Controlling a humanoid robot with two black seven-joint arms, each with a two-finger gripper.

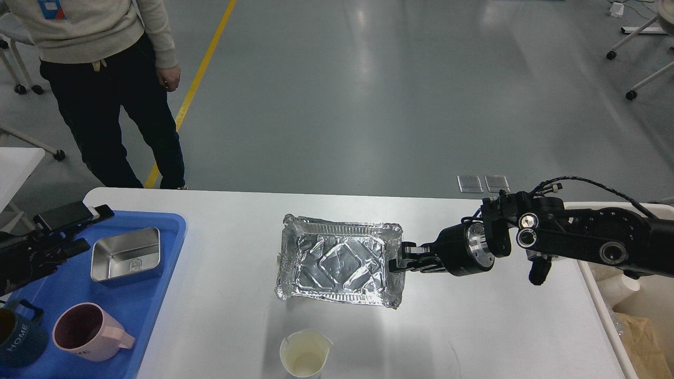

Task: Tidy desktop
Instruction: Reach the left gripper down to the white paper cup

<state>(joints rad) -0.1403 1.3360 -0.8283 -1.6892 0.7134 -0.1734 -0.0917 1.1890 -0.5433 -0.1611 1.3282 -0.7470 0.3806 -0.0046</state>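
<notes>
One wide white desktop (pixel 226 316), filling the lower half of the head view, rounded far corners, grey floor (pixel 395 89) beyond. Standing past the far left corner: person (pixel 108 79) in grey sweatshirt and dark trousers, head out of frame. Blue tray (pixel 152 300) on the left end of the desktop. Beige bin (pixel 605 310) just off the right edge, paper scraps inside. Right arm (pixel 590 239) in from the right, reaching left over the desktop. Foil tray (pixel 339 260) at mid desktop, crinkled, empty, seemingly lifted, shadow below it. Right gripper (pixel 398 260) at the foil tray's right rim, fingers narrow and pinched on that rim. Left arm (pixel 31 247) at the left edge, high over the blue tray's far-left part. Left gripper (pixel 87 216) pointing right above the tray's far left corner, one flat finger clear, the other not separable, so finger gap cannot tell. Steel box (pixel 126 254) in the blue tray's far part, open top, empty. Pink mug (pixel 89 331) in the tray's near part, handle to the right. Dark blue mug (pixel 18 337) just left of the pink one, lettered HOME, cut by the frame edge. White paper cup (pixel 305 352) on the desktop near the front edge, just in front of the foil tray, apart from it, rim dented.
</notes>
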